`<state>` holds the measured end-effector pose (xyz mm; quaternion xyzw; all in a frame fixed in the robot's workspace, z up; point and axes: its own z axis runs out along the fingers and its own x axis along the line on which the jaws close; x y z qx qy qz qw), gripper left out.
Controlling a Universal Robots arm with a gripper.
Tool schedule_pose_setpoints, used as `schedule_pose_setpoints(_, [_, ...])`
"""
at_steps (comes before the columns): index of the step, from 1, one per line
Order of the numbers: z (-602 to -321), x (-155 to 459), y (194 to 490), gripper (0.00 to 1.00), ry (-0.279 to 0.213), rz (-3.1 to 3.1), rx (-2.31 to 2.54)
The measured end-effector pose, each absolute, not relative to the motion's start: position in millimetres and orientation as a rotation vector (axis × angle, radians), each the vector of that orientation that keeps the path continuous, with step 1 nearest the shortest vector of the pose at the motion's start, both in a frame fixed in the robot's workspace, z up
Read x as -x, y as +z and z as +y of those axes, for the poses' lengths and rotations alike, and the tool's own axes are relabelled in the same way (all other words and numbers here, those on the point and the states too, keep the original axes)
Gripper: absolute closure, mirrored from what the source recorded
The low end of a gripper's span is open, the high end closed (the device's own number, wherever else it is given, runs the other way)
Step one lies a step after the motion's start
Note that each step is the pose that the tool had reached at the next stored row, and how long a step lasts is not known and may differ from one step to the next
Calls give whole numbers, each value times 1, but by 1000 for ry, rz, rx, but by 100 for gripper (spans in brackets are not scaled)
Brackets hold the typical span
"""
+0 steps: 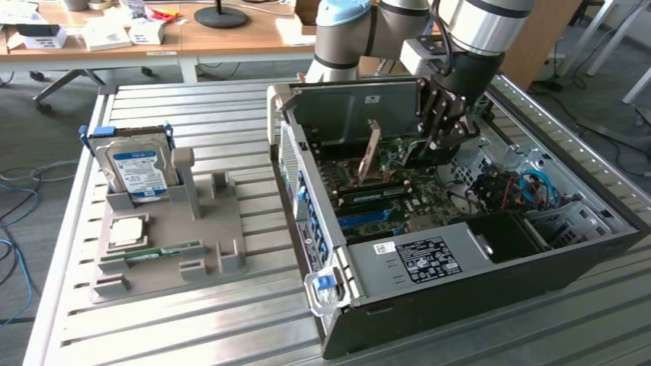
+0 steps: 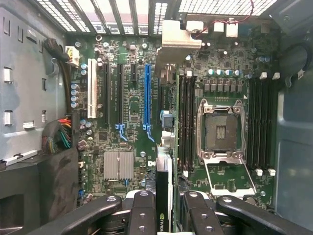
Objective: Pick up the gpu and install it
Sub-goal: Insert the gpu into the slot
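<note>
My gripper point(image 1: 447, 141) reaches down into the open computer case point(image 1: 569, 252), over the motherboard point(image 2: 132, 98). In the wrist view the gpu point(image 2: 164, 181) shows edge-on as a thin dark card between my two fingers point(image 2: 142, 210), and the gripper point(image 2: 164, 218) is shut on it. Its silver bracket point(image 2: 173, 41) points at the case's rear grille. The card stands upright between the blue slot point(image 2: 146, 93) and the memory slots point(image 2: 186, 117). Whether its edge touches a slot is hidden.
The empty processor socket point(image 2: 220, 127) has its plate open. Cable bundles point(image 2: 58, 137) lie at one case wall, blue cables point(image 1: 529, 187) near the drive cage. At the exterior view's left a grey holder point(image 1: 203, 229) carries a hard drive point(image 1: 137, 168), a chip point(image 1: 127, 229) and a memory stick point(image 1: 163, 252).
</note>
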<state>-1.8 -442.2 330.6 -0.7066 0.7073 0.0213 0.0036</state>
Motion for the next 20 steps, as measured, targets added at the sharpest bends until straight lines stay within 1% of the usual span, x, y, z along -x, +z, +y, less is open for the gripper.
schedule_pose_setpoints(20, [-442,2,320,73,67,2217,2215])
